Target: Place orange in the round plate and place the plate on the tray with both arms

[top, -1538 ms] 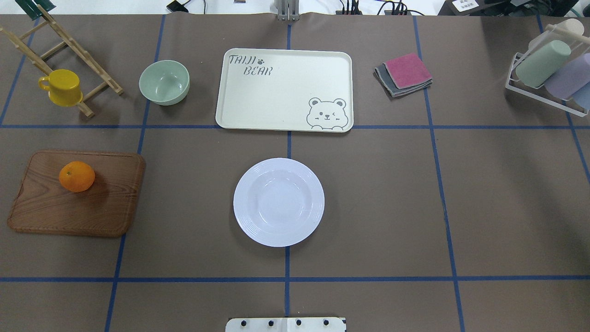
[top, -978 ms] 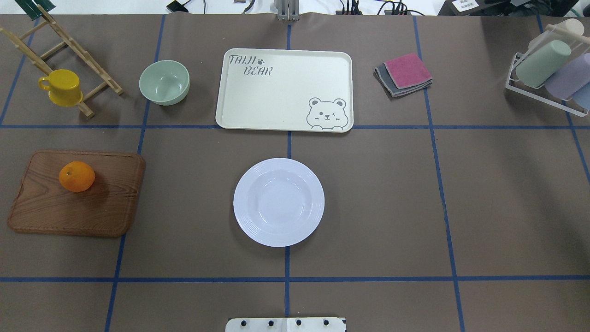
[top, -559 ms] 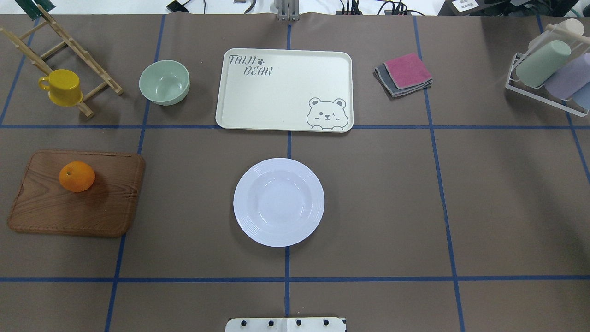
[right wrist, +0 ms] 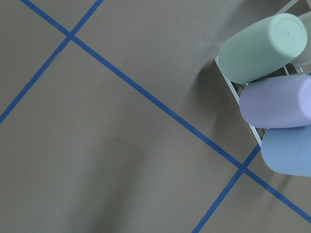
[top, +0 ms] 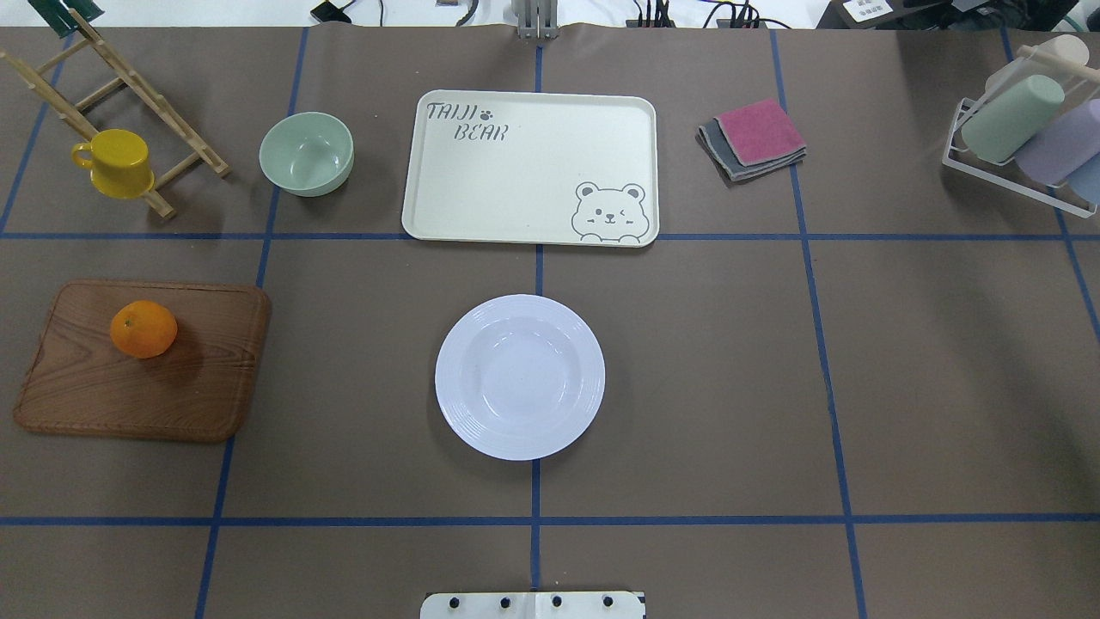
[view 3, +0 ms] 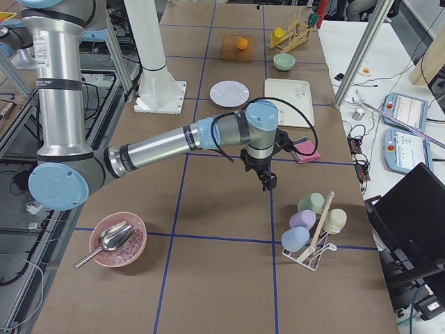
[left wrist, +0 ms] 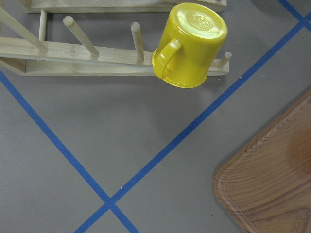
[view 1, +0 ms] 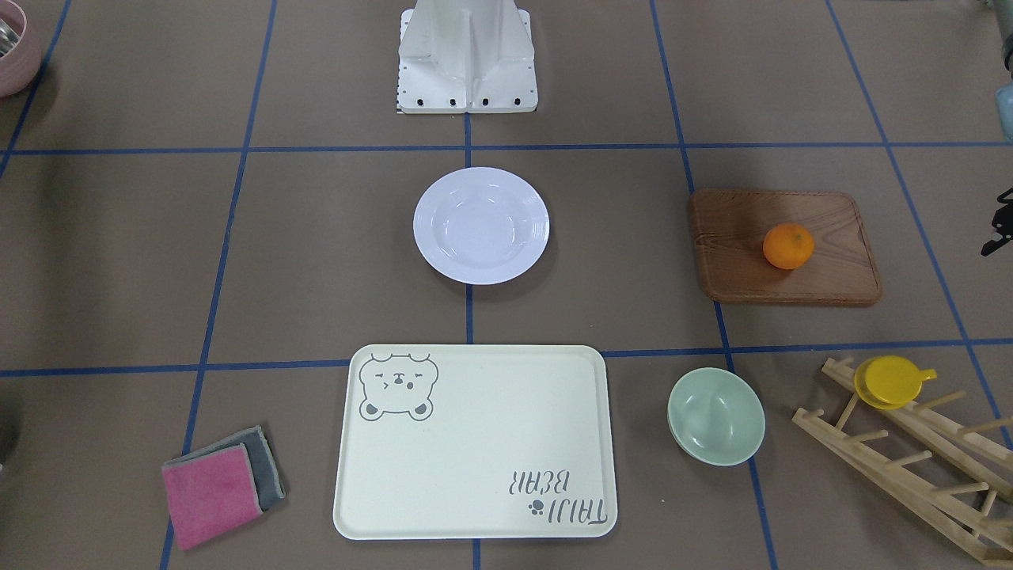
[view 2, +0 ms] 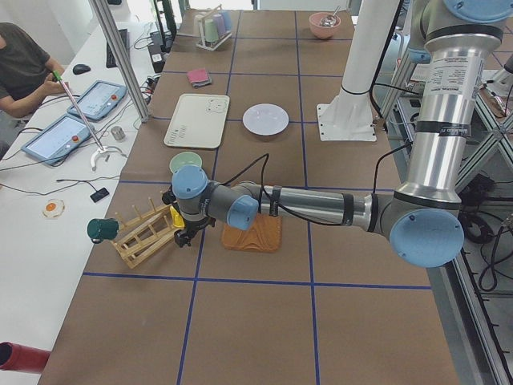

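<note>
Inventory of the scene, largest item first.

1. Table (top: 730, 387): brown cover with a blue tape grid, filling the overhead frame.
2. Left arm (view 2: 321, 208): it stretches across the middle of the left side view. Right arm (view 3: 174, 142): it reaches across the centre of the right side view. Neither arm enters the overhead frame.
3. Tray (top: 533, 172): upper centre of the overhead frame, with nothing on it.
4. Wooden board (top: 172, 387): left edge of the overhead frame, bearing the orange.
5. Round plate (top: 520, 376): centre of the overhead frame, just below the tray and holding nothing.
6. Left gripper (view 2: 186, 235): it hangs left of centre in the left side view, beside the wooden rack (left wrist: 97, 56). Its wrist camera looks down on the yellow cup (left wrist: 191, 44), with a corner of the board at lower right. Its fingers are parted.
7. Right gripper (view 3: 268, 182): centre of the right side view, near the racked tumblers (right wrist: 265, 46). Its fingers are parted too.
8. Orange (top: 143, 328): on the upper left part of the board, well apart from the plate.

Change noted: none. The overhead layout matches the earlier pictures item for item. We judge the task not yet begun, and reaching the orange falls to the left arm, which is the nearer one.
</note>
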Robot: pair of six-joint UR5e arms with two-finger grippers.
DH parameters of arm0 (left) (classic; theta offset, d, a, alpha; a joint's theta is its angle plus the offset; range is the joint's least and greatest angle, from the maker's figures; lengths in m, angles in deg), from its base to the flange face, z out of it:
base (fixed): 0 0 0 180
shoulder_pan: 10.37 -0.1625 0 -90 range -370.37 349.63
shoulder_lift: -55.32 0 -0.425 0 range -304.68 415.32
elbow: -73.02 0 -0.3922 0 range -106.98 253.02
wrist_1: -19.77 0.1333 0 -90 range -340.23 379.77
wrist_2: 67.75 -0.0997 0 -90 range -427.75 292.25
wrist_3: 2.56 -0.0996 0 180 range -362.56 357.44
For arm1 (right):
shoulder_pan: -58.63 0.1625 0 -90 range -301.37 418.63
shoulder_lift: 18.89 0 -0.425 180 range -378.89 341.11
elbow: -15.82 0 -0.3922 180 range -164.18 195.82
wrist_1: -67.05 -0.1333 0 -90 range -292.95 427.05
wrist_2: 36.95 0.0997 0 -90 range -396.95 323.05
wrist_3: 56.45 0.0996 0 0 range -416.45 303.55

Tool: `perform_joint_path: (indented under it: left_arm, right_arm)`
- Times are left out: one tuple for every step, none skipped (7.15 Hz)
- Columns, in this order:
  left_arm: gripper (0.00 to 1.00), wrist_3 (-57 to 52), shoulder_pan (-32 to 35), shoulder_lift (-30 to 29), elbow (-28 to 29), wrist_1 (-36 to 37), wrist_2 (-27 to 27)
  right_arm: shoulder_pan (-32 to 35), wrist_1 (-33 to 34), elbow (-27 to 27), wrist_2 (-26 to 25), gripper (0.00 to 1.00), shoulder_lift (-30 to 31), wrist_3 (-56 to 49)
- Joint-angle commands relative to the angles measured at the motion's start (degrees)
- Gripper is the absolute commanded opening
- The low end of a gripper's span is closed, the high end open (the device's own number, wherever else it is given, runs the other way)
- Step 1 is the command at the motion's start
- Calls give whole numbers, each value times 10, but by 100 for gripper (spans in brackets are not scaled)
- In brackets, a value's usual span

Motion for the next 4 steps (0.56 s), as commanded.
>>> perform_joint_path:
  left_arm:
    - [100, 1, 2, -8, -7, 11, -5]
    - [100, 1, 3, -9, -8, 18, -4]
    - [100, 1, 13, -20, -20, 66, -2]
    - [100, 0, 35, -28, -39, 119, -1]
  right_arm:
    - [-1, 0, 0, -1, 100, -1, -1]
    - [-1, 0, 0, -2, 100, 0, -2]
    - [-2, 0, -2, -2, 100, 0, -2]
    - [-7, 0, -3, -2, 100, 2, -1]
